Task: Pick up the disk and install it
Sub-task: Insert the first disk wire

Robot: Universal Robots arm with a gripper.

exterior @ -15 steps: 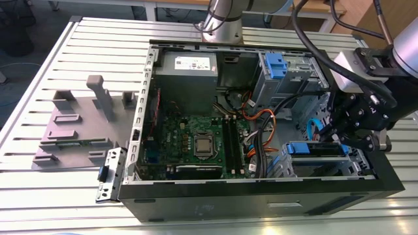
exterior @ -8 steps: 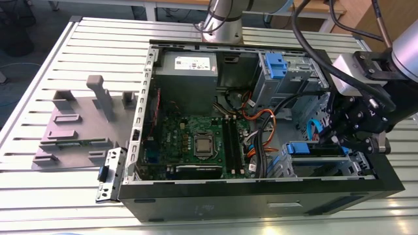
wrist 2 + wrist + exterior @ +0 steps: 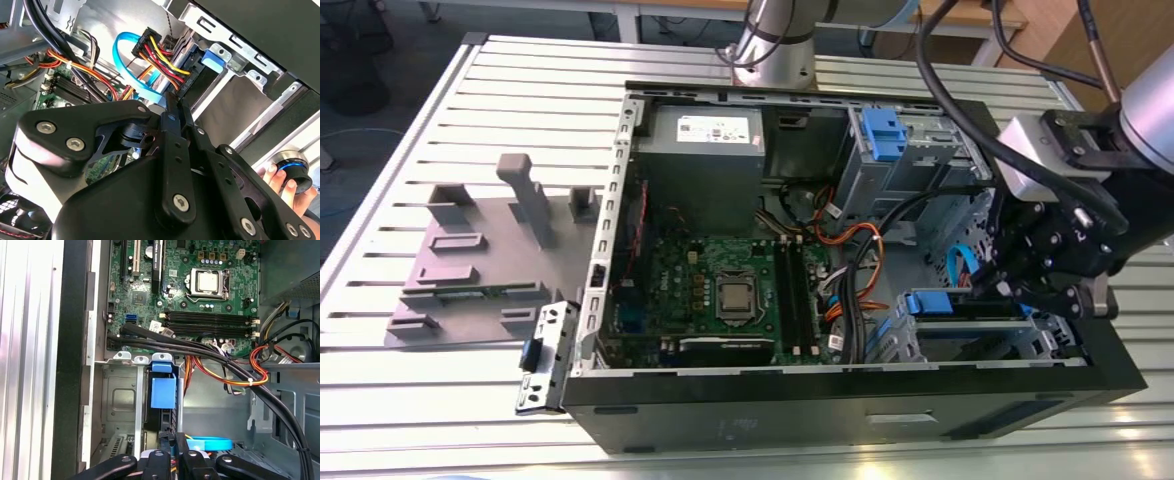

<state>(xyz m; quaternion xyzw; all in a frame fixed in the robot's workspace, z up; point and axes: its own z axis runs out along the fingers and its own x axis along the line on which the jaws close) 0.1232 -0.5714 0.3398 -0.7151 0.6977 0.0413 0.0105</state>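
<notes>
Gripper [image 3: 173, 442], fingers nearly closed (apparently on something thin), sits at the disk [image 3: 163, 391] slotted in the corner bay of the case [image 3: 827, 405]; installing seems underway, and final seating likely needs a straight push.

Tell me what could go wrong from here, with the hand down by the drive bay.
1. The hand sits right beside the blue ribbon cable and the red-and-yellow wire bundle; a push could snag or strain them.
2. The disk stands in the metal bay; pushed off-line, its blue frame might jam.
3. The black cables cross near the bay mouth and could catch the hand as it pulls out.
</notes>
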